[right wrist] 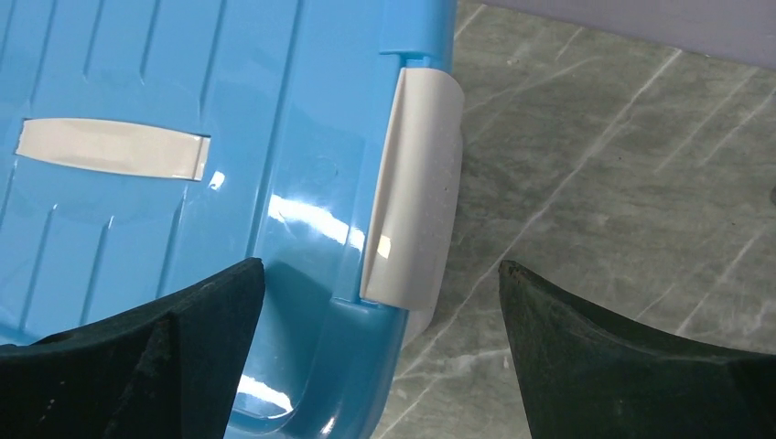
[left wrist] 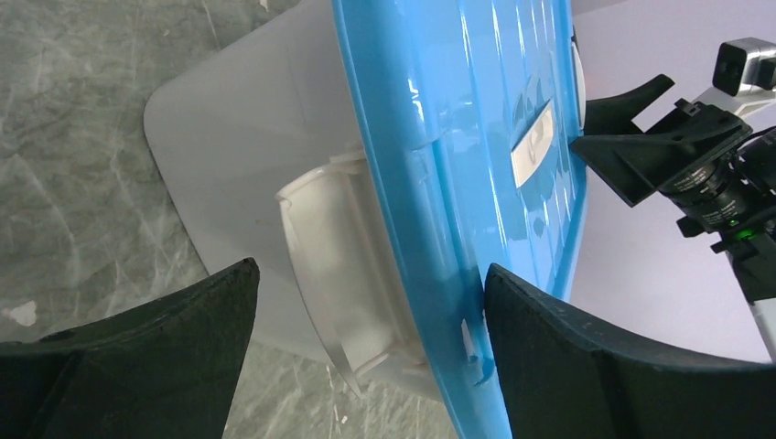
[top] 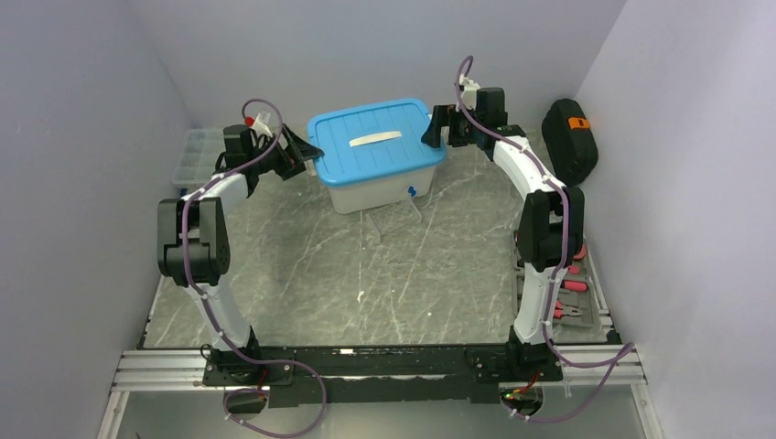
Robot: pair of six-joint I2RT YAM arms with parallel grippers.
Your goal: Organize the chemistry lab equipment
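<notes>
Near right: pliers (top: 569, 309), untouched. Farther back, lidded bin (top: 380, 187); lab equipment not visible, likely inside. Both spread wide, left pincer (top: 307, 153) and right pincer (top: 437, 130) each straddle a white latch (right wrist: 412, 192). Flip both latches evenly before lifting.

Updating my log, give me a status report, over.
Left jaws open at white left-end latch. Right jaws open over white right-end latch. Blue plastic lid on translucent bin, lab equipment unseen. Path clear.
</notes>
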